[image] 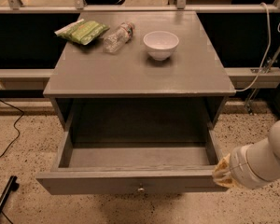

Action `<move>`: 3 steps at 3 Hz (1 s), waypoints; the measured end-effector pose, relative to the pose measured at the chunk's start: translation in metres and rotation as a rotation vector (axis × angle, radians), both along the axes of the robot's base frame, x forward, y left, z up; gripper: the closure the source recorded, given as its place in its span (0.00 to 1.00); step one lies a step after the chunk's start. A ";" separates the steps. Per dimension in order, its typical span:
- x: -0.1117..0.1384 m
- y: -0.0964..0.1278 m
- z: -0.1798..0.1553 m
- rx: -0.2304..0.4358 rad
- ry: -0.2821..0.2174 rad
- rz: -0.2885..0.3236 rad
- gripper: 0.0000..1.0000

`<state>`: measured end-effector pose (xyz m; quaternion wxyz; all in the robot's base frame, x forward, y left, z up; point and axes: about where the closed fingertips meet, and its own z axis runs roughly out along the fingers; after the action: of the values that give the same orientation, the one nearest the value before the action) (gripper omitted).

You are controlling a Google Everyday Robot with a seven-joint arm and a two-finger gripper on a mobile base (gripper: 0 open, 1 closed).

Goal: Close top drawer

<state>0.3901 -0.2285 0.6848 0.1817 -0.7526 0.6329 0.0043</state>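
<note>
One stiff wooden top drawer (107,185) stands pulled out, probably light. My claw (220,171), closed, is at its right front corner; I'd push the flat front.

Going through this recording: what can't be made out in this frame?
1. Camera view: gripper at the top drawer's right front corner; the white wrist covers most of it, so contact is unclear.
2. Whatever sits below that drawer: hidden by it and the bottom edge.
3. Bottle label: too small to read.
</note>
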 end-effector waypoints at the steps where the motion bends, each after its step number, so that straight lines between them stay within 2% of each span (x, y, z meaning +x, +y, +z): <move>1: 0.005 0.004 -0.007 -0.003 0.015 -0.008 1.00; 2: 0.005 0.004 -0.003 -0.003 0.015 -0.008 1.00; 3: 0.013 0.002 0.002 -0.058 -0.015 -0.022 1.00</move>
<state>0.4034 -0.2264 0.6865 0.1646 -0.7505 0.6396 -0.0220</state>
